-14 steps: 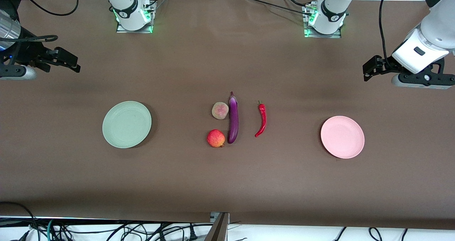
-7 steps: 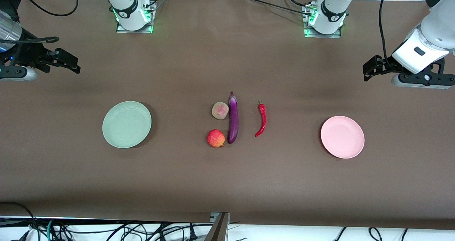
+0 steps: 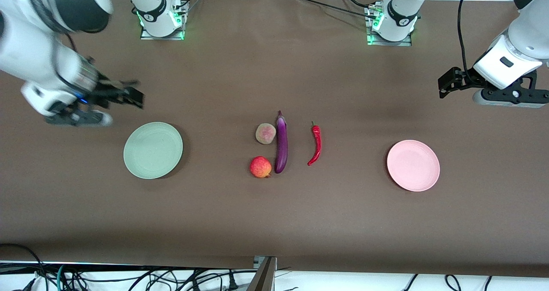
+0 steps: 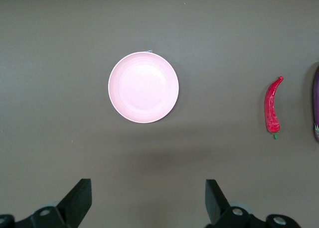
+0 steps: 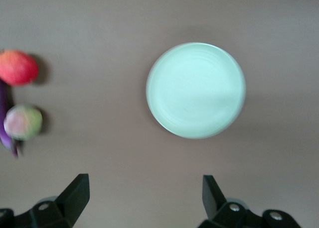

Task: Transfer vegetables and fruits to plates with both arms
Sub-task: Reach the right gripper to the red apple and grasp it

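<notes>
We see the right arm's black two-finger gripper [image 3: 128, 94], fingers wide, above bare table near the round matte pale green plate [image 3: 153, 150]. The left arm's black gripper [image 3: 446, 83], also spread wide, hangs well apart from the round matte pink plate [image 3: 413, 165] and the curved glossy red chili pepper [image 3: 316, 143].

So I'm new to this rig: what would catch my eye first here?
Four pieces of produce cluster mid-table: a purple eggplant with a peach and an apple beside it, and a red chili. A green plate and pink plate flank them, empty. The right gripper and left gripper hang open.
</notes>
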You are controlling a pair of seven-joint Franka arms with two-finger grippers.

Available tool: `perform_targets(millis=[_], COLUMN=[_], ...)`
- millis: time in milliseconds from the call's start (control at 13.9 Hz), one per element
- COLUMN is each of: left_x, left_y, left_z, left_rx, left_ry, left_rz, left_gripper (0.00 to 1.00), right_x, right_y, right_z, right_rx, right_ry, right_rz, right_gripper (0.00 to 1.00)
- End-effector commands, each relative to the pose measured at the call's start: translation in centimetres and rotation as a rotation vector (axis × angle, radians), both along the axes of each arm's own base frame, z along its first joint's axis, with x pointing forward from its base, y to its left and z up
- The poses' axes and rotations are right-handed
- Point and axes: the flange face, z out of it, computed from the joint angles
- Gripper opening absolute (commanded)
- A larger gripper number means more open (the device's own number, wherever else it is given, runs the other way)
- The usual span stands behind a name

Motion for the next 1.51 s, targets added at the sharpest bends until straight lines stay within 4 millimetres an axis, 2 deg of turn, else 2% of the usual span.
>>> perform_targets(millis=[0,144,359,503,1006,1437], left_x=[0.2,0.0,-0.1,-0.1,-0.1,-0.1], left_y=[-0.1,0.1,0.1,0.1,0.0,0.0], left_z=[0.3,0.4,0.3,0.2,0.3,0.3], left_rx=[-0.006,-0.004,-0.003,-0.003,-0.003,-0.003], left_ry=[0.003,0.015,0.026,0.027,0.026,0.026], left_rz=[-0.005,-0.003,-0.003,-0.003,-0.004,-0.004], left_gripper=[1.00,1.00,1.00,1.00,1.00,1.00], right_x=[4.4,5.3,5.9,5.7,4.8,2.9], right_y=[8.6,14.6,19.6,21.0,24.4,26.7], right_z=[-7.7,-12.7,-17.6,-18.9,-26.1,-29.5], right_rx=[0.020,0.048,0.163,0.202,0.265,0.271], right_ry=[-0.042,-0.089,-0.130,-0.136,-0.200,-0.200], right_rz=[-0.131,-0.208,-0.404,-0.452,-0.533,-0.553], right_gripper=[1.00,1.00,1.00,1.00,1.00,1.00])
